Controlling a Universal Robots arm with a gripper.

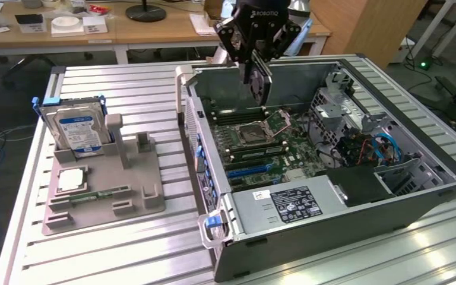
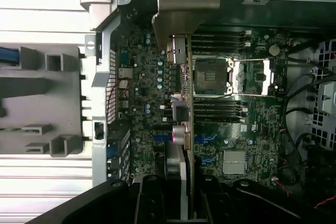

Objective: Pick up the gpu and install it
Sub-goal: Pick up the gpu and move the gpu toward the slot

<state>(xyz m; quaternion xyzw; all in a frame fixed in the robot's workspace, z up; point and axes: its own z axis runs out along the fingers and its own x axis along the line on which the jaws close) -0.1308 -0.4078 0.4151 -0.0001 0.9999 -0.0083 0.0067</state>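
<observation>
gpu [image 1: 261,89] upright in end effector [image 1: 257,59]

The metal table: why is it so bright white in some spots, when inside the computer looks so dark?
Exterior view: room light glares off the table at the exterior view's lower right. Wrist view: the table slats wash out white, while the motherboard sits dim beneath the gpu.

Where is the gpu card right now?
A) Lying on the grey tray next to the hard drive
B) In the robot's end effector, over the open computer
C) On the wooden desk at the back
B: the end effector grips the gpu upright over the open computer case, above the motherboard.
</observation>
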